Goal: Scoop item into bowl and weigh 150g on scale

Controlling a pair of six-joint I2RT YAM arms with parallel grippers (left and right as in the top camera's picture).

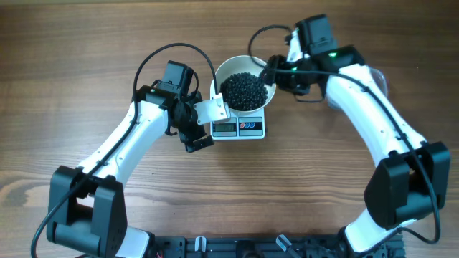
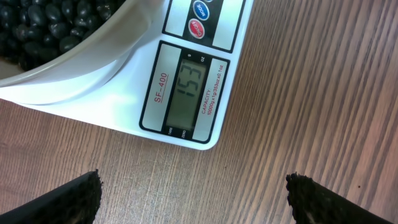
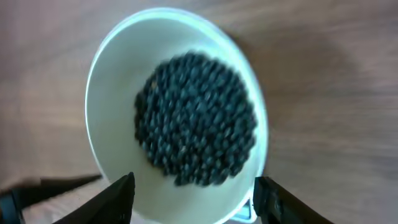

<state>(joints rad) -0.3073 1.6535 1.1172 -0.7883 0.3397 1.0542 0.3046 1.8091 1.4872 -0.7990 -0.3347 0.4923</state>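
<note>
Plainly, left gripper (image 2: 194, 200) gapes wide and right gripper (image 3: 194, 198) is part open, both empty.

The brown table (image 2: 311, 74) shows matt, streaky wood grain. The flat white rectangular plastic scale (image 2: 186, 93) and the round white bowl (image 3: 118, 87) look smooth and glossy. The small black pellets (image 2: 56, 25) carry a slight sheen.

The brown wood-grain tabletop (image 1: 72, 57) carries a small flat white rectangular digital scale (image 1: 239, 129), lying near the middle, a little toward the far side, with its grey display and three round buttons facing the near edge.
</note>
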